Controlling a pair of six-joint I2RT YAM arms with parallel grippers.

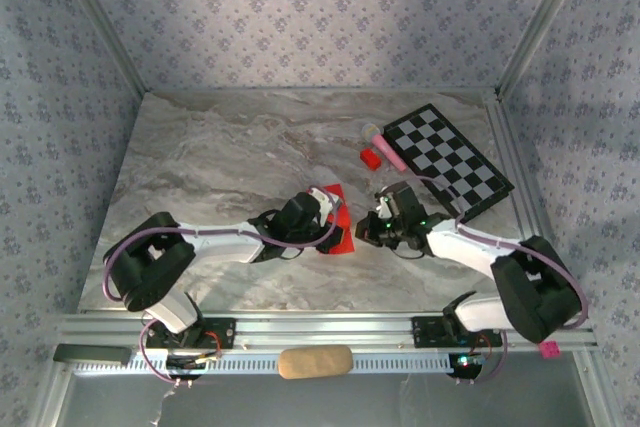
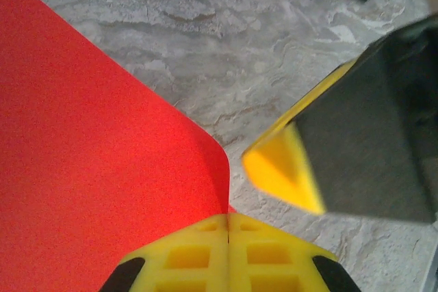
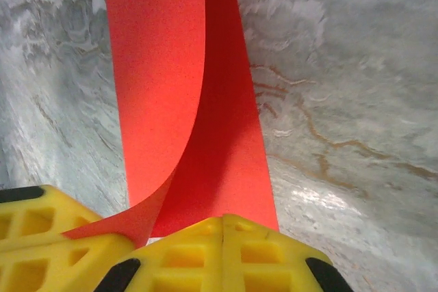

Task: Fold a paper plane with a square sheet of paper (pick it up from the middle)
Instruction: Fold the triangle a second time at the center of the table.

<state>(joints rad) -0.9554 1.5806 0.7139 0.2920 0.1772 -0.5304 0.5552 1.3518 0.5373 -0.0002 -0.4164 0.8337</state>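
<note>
While both arms lean in, top view: left gripper [image 1: 328, 215] and right gripper [image 1: 366, 231] face each other tip to tip, close together.
Paper, top view: thin bright red square sheet of paper [image 1: 343, 237] on the grey marbled table [image 1: 200, 167], under and just right of the left fingers, just left of the right fingers.
Clutter, top view: black-and-white checkered board [image 1: 450, 157], small red block [image 1: 371, 157] and pink stick [image 1: 388, 150] well beyond the right fingers, apart from the paper.
Left fingers, left wrist view: yellow ribbed fingertips [image 2: 198, 254] pressed together, no gap. The sheet's [image 2: 89, 155] curled edge runs into the seam, pinched.
Other gripper, left wrist view: right gripper's yellow tip [image 2: 280, 169] just right of the curl, marble showing between.
Right fingers, right wrist view: yellow fingertips [image 3: 260, 251] pressed tight. The paper [image 3: 219, 155] stretches straight ahead from the tips; cannot tell whether they pinch it.
Flap, right wrist view: one layer curves up and leftward into the left gripper's fingers [image 3: 48, 237].
</note>
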